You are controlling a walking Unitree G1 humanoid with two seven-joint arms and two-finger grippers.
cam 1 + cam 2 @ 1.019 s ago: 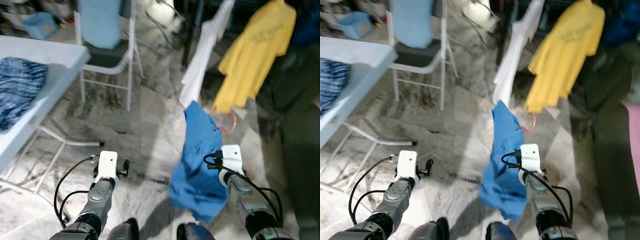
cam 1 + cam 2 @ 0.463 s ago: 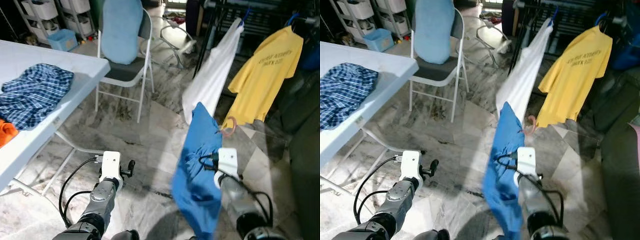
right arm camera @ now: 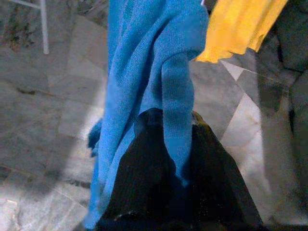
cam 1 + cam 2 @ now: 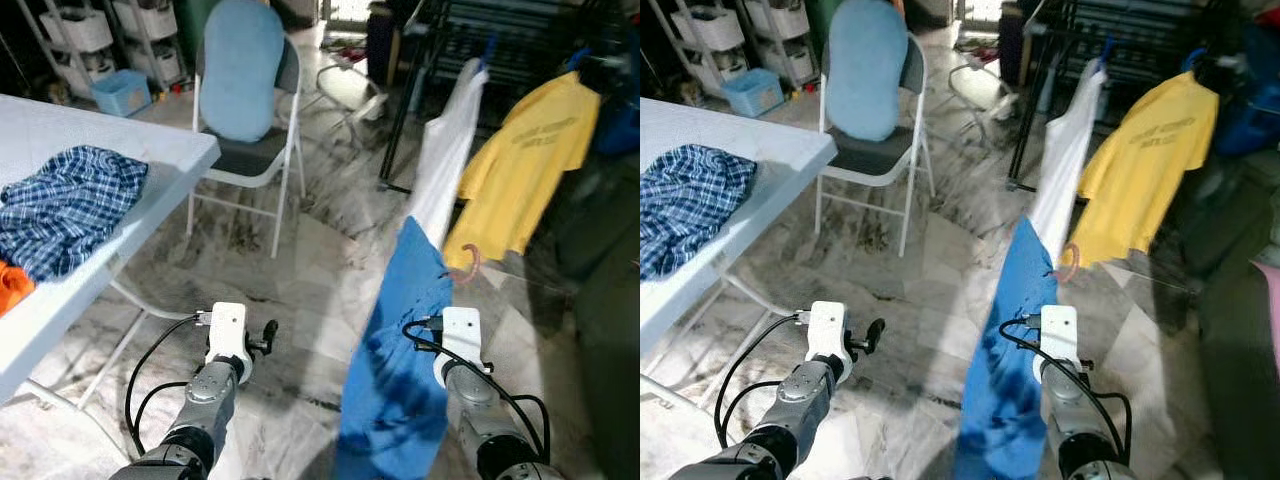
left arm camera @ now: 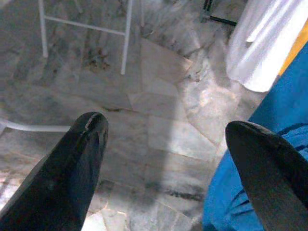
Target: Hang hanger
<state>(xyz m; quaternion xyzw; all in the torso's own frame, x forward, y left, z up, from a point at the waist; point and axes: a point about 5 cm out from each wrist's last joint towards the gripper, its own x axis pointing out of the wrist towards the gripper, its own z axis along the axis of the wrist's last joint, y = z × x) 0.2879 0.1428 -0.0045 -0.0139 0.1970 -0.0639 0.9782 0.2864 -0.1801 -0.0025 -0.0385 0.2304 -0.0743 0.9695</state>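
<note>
Right gripper (image 3: 168, 139) closed on a blue garment (image 4: 400, 370), fabric bunched between and draped over the black fingers (image 3: 144, 183). Garment held up in front of the robot, right of centre, hanging down toward the marble floor (image 4: 300, 270). Pink hanger (image 4: 466, 262) hook protruding beside the garment's top corner; rest of the hanger hidden inside the fabric. Cannot tell whether the fingers pinch the hanger itself or cloth alone.

Left gripper (image 5: 163, 159) open, fingers spread wide, nothing between them; held low over the floor, left of the blue garment and apart from it.

Ahead and to the right: dark clothes rack (image 4: 440, 40) carrying a white garment (image 4: 440, 170) and a yellow T-shirt (image 4: 525, 160), both on hangers. Blue garment's top corner overlaps the white garment's lower hem in the head views; contact not determinable.

Left side: white folding table (image 4: 150, 150) with a blue plaid shirt (image 4: 65, 205) near its far edge and an orange cloth (image 4: 10, 285) at the frame's border. Beyond the table's corner, a white folding chair (image 4: 250, 150) with a light blue cushion (image 4: 240, 70) against its back. Storage shelving with bins (image 4: 90, 40) in the far left background.
</note>
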